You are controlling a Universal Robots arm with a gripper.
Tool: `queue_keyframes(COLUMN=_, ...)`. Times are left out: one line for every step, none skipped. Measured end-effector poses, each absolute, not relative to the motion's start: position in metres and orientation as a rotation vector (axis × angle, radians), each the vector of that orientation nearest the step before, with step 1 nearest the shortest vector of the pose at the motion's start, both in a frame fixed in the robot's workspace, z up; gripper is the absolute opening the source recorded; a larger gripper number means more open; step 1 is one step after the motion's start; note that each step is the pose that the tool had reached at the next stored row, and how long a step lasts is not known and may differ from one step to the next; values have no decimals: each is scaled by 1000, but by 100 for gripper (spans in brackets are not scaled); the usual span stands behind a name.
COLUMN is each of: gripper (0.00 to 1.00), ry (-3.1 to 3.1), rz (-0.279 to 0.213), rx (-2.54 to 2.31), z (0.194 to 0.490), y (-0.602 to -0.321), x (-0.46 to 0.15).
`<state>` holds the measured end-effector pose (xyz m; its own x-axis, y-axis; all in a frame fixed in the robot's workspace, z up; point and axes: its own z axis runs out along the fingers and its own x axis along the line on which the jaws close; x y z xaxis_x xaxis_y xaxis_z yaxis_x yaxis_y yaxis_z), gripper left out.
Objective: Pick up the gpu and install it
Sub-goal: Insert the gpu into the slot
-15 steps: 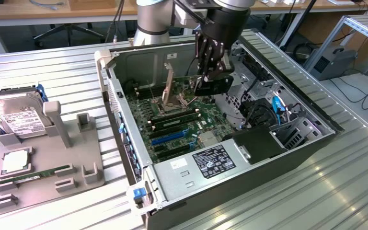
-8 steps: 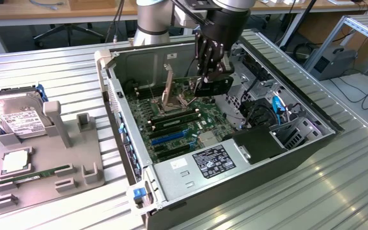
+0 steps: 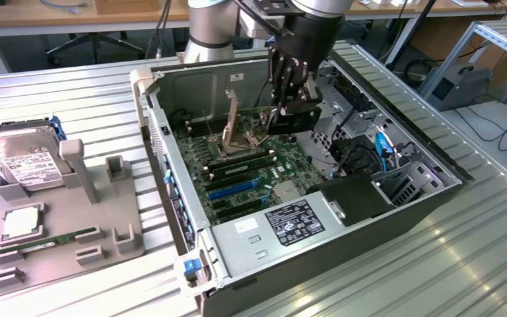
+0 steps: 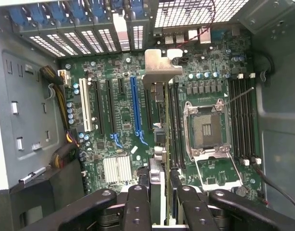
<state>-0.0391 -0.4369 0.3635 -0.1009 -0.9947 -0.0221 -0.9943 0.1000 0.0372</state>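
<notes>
Jaws: closed on the gpu (image 3: 296, 121); the gripper (image 3: 290, 107) has a finger on each flat face, so the card hangs edge-down between them.
Card in the wrist view: the gpu (image 4: 157, 98) shows edge-on, a thin dark strip running away from the fingers (image 4: 138, 204).
Bracket: the silver bracket (image 4: 162, 65) is at the end far from the fingers, near the slot covers (image 4: 101, 38) in the case's rear wall.
Long axis: fingers to bracket, and by my reading parallel to the blue slot (image 4: 134, 108).
Height: judged as held above the motherboard (image 3: 276, 148), not seated; its bottom edge is hidden.
Key relation: the card's line lies just beside the blue slot, between that slot and the memory slots (image 4: 175, 120). What lies directly beneath it I cannot tell.
Exterior bearing: the blue expansion slots (image 3: 233, 189) lie at about seven o'clock from the held card.
Neighbours: the open processor socket (image 4: 205, 126) lies beyond the memory slots.
Case: the computer case (image 3: 258, 246) lies on its side, open upward, with the arm reaching in from twelve o'clock.
Outside: a grey tray (image 3: 117, 234) at nine o'clock holds a hard drive (image 3: 26, 162) and a memory stick (image 3: 47, 242), well apart from the gripper.
</notes>
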Motion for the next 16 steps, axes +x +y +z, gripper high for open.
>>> queue_keyframes(gripper=27, ry=-2323, rz=-66, rx=2101, z=363, y=-437, x=-39)
queue_keyframes(gripper=27, ry=-2323, rz=-66, rx=2101, z=363, y=-437, x=-39)
queue_keyframes(gripper=27, ry=-2323, rz=-66, rx=2101, z=363, y=-437, x=-40)
queue_keyframes(gripper=27, ry=-2323, rz=-66, rx=2101, z=363, y=-438, x=-40)
queue_keyframes(gripper=27, ry=-2323, rz=-66, rx=2101, z=363, y=-438, x=-40)
queue_keyframes(gripper=27, ry=-2323, rz=-66, rx=2101, z=363, y=-438, x=-40)
queue_keyframes(gripper=27, ry=-2323, rz=-66, rx=2101, z=363, y=-438, x=-40)
queue_keyframes(gripper=27, ry=-2323, rz=-66, rx=2101, z=363, y=-438, x=-40)
queue_keyframes(gripper=27, ry=-2323, rz=-66, rx=2101, z=363, y=-438, x=-41)
queue_keyframes(gripper=27, ry=-2323, rz=-66, rx=2101, z=363, y=-439, x=-41)
queue_keyframes(gripper=27, ry=-2323, rz=-66, rx=2101, z=363, y=-439, x=-41)
queue_keyframes(gripper=27, ry=-2323, rz=-66, rx=2101, z=363, y=-439, x=-41)
queue_keyframes(gripper=27, ry=-2323, rz=-66, rx=2101, z=363, y=-439, x=-41)
queue_keyframes(gripper=27, ry=-2323, rz=-66, rx=2101, z=363, y=-439, x=-41)
queue_keyframes(gripper=27, ry=-2323, rz=-66, rx=2101, z=363, y=-439, x=-41)
queue_keyframes(gripper=27, ry=-2323, rz=-66, rx=2101, z=362, y=-440, x=-41)
